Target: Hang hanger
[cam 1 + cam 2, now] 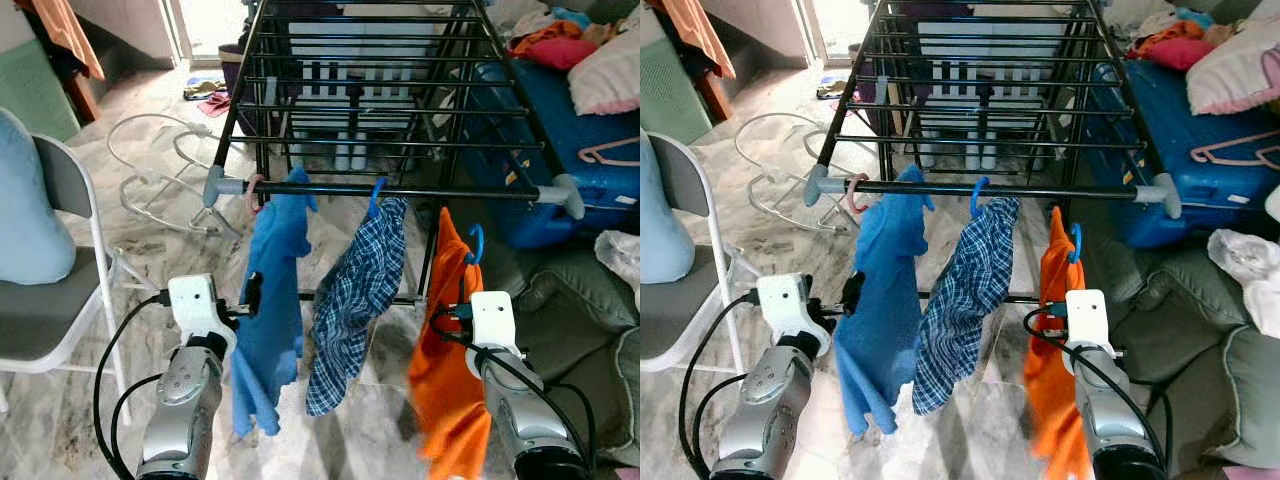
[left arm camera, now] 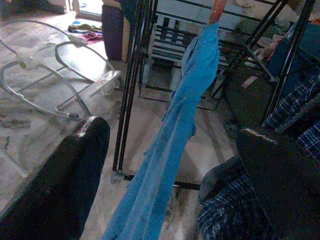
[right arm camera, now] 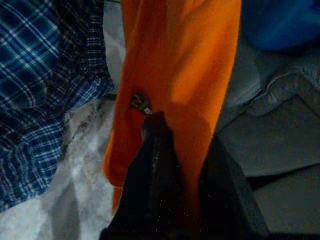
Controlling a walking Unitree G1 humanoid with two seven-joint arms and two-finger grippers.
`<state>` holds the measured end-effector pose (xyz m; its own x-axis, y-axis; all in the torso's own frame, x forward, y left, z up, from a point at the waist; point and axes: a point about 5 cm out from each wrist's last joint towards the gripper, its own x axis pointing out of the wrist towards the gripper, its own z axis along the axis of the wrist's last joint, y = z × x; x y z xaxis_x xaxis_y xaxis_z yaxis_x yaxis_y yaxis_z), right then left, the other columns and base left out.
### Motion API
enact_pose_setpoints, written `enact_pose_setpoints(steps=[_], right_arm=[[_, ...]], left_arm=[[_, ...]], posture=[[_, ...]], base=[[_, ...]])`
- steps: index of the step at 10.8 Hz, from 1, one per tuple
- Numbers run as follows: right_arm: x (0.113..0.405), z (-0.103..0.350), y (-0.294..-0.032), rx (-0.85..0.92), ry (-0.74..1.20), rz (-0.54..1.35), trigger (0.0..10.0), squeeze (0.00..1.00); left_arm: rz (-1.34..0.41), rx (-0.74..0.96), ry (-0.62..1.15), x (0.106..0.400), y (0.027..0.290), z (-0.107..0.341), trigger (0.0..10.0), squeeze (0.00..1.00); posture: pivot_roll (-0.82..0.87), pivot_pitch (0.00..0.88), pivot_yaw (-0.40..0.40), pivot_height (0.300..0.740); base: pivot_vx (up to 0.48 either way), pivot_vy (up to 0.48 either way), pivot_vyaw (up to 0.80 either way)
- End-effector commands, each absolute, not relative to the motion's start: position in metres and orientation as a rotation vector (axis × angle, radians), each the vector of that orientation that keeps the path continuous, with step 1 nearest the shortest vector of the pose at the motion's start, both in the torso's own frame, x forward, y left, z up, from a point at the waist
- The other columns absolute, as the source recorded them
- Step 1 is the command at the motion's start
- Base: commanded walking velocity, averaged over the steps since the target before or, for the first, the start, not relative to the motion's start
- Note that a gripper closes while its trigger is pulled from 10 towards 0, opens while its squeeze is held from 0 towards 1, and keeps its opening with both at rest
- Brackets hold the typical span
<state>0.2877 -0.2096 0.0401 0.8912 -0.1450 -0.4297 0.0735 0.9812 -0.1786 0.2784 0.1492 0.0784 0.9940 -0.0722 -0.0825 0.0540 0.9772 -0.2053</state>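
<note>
Gripping orange garment (image 1: 447, 385) w/ right gripper (image 3: 177, 132) below drying rack (image 1: 400, 190); left gripper (image 2: 170, 175) jaws open.

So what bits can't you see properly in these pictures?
- The blue hanger: just its hook shows in the eye views; the orange garment covers the rest.
- The right gripper: the right wrist view shows its fingers clamped on orange cloth, which hides whether they hold the hanger.
- The orange garment's bottom: cut by the picture edge.
</note>
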Motion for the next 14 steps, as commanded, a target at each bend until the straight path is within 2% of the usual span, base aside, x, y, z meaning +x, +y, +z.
enact_pose_setpoints(steps=[1,2,3,4,6,10,14], right_arm=[[0.293,0.05,-0.211,-0.161,0.409,-0.123,10.0,0.0],[0.293,0.05,-0.211,-0.161,0.409,-0.123,10.0,0.0],[0.283,0.066,-0.209,-0.155,0.288,-0.142,10.0,0.0],[0.286,0.085,-0.205,-0.158,0.197,-0.135,10.0,0.0],[0.302,0.103,-0.202,-0.173,0.136,-0.1,10.0,0.0],[0.353,0.127,-0.206,-0.065,0.225,-0.092,10.0,0.0],[0.371,0.114,-0.21,0.01,0.384,-0.124,10.0,0.0]], left_arm=[[-0.063,-0.202,0.097,0.278,0.15,0.077,10.0,0.0],[-0.063,-0.202,0.097,0.278,0.15,0.077,10.0,0.0],[-0.09,-0.205,0.124,0.273,0.147,0.071,10.0,0.0],[-0.101,-0.197,0.147,0.268,0.148,0.067,10.0,0.0],[-0.107,-0.191,0.147,0.267,0.149,0.068,10.0,0.0],[-0.107,-0.179,0.161,0.26,0.154,0.069,10.0,0.0],[-0.108,-0.157,0.178,0.255,0.161,0.071,10.0,0.0]], posture=[[-0.21,0.0,0.039,0.74],[-0.21,0.0,0.039,0.74],[-0.23,0.0,0.08,0.74],[-0.23,0.0,0.091,0.74],[-0.23,0.0,0.096,0.74],[-0.19,0.0,0.102,0.74],[-0.15,0.0,0.108,0.74]], base=[[0.0,0.0,-0.78],[0.0,0.0,-0.78],[0.0,0.0,0.0],[0.0,0.0,0.0],[0.0,0.0,0.0],[0.0,0.0,0.0],[0.0,0.0,0.0]])
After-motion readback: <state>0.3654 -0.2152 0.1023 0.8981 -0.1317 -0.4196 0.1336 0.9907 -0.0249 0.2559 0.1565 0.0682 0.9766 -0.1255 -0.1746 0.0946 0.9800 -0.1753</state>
